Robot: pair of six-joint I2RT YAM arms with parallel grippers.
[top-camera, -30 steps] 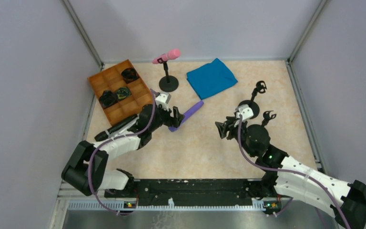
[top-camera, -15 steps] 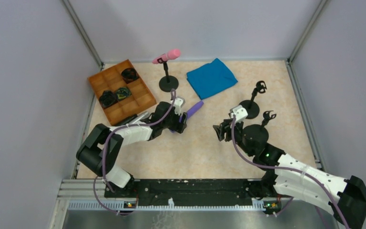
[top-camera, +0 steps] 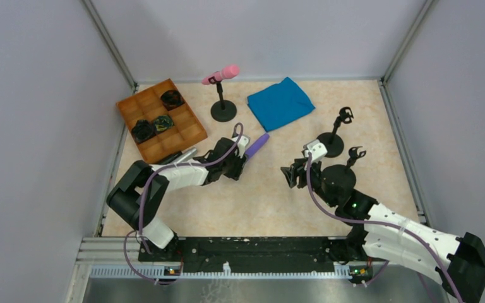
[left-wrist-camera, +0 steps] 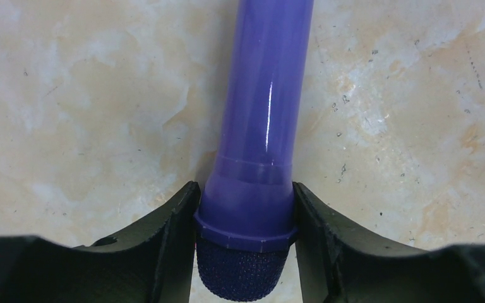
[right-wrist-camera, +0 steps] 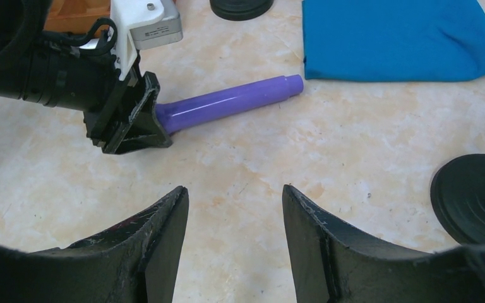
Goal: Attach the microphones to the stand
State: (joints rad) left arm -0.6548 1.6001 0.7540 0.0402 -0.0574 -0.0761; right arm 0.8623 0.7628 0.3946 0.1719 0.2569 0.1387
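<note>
A purple microphone (top-camera: 256,144) lies flat on the table; it also shows in the left wrist view (left-wrist-camera: 262,126) and the right wrist view (right-wrist-camera: 227,101). My left gripper (top-camera: 237,165) is low on the table, its jaws closed against the collar at the mesh head end (left-wrist-camera: 245,221). My right gripper (top-camera: 288,175) is open and empty above bare table (right-wrist-camera: 233,208), facing the left gripper. A pink microphone (top-camera: 222,74) sits clipped in the back stand (top-camera: 223,111). Two empty black stands (top-camera: 333,144) (top-camera: 338,177) are on the right.
An orange compartment tray (top-camera: 161,120) with dark items is at the back left. A dark microphone (top-camera: 178,155) lies beside it, partly under my left arm. A blue cloth (top-camera: 280,103) lies at the back centre. A stand base (right-wrist-camera: 473,196) is right of my right gripper.
My left arm has stretched forward and down, bringing its gripper around the purple microphone's head end. My right gripper has shifted slightly.
</note>
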